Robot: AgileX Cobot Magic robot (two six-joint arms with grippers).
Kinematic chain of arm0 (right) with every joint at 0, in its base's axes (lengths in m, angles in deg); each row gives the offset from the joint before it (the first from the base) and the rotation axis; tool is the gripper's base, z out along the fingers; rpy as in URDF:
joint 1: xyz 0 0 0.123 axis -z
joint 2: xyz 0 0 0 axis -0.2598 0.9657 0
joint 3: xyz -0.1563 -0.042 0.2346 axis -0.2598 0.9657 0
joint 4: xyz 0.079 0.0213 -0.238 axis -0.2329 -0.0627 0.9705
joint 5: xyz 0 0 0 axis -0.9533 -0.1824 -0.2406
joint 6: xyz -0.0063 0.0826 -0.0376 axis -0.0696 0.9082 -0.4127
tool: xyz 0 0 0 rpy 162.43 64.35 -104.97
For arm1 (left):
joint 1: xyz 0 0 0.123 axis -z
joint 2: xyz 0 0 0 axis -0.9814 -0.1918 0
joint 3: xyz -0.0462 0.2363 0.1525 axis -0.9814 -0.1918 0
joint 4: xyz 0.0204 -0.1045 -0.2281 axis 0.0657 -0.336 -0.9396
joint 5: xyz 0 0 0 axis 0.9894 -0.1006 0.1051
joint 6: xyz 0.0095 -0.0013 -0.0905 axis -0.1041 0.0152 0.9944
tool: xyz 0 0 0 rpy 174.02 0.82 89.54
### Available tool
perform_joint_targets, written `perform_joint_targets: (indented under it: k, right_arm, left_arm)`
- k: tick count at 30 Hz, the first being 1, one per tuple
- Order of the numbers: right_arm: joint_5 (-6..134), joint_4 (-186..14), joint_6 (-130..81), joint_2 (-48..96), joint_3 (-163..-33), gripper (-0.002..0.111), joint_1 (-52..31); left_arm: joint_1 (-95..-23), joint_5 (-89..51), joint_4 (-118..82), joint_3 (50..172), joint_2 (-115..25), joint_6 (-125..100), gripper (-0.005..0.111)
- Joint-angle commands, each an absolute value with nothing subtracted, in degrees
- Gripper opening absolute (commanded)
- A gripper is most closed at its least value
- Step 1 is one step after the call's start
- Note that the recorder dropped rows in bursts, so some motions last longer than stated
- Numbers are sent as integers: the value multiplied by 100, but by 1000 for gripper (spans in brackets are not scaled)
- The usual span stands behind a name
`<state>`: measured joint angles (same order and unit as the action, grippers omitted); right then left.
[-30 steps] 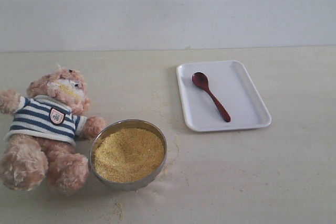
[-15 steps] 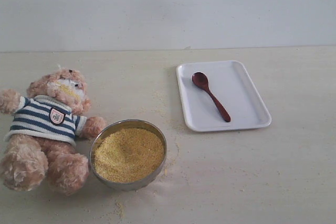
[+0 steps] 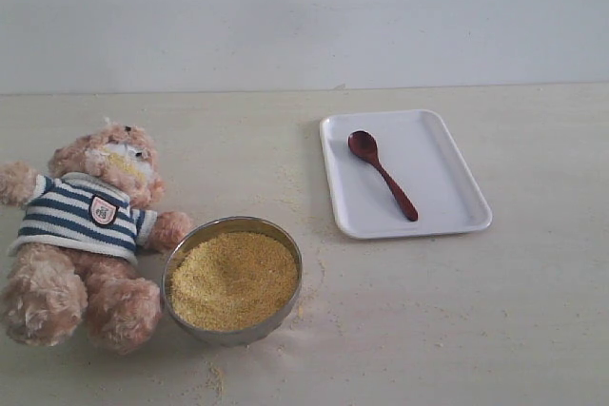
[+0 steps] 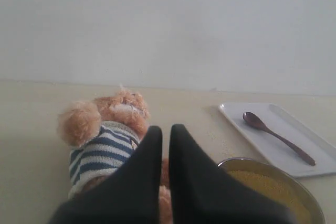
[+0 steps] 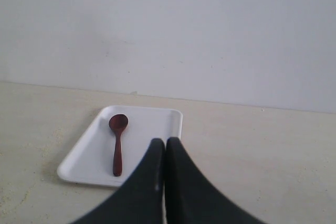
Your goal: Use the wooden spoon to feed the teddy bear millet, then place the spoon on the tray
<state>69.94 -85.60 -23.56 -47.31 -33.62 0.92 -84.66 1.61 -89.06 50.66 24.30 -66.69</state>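
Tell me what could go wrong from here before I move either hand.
1. The wooden spoon lies flat on the tray, and the right hand is shut; the slim handle may skid or slip when pinched.
2. The millet fills the metal bowl nearly to its rim, so a scoop could easily spill grains.
3. The teddy bear has a paw right beside the bowl; a passing arm might nudge it.

Pale beige table, matte and faintly mottled, fills the lower two-thirds of the exterior view. A plain white wall meets the table's far edge at 12 o'clock along a straight horizontal seam. A round, shiny metal bowl stands upright on the table, toward 7 o'clock from centre.
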Motion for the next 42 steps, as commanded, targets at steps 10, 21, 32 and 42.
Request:
perform_joint_targets:
  k: [10, 21, 32, 42]
  right_arm:
    - [6959, -8534, -2356, -4762, -3341, 0, 121]
    - [6959, -8534, -2356, -4762, -3341, 0, 121]
    - [6959, -8534, -2356, -4762, -3341, 0, 121]
    - [6959, -8534, -2356, -4762, -3341, 0, 121]
  left_arm:
    - [-8433, 60, -9028, 5042, 2455, -6463, 5]
    - [-8433, -99, -5655, 5042, 2455, -2568, 5]
    - [-8433, -1121, -3825, 5042, 2455, -844, 5]
    - [-8433, -1272, -2914, 5042, 2455, 106, 5]
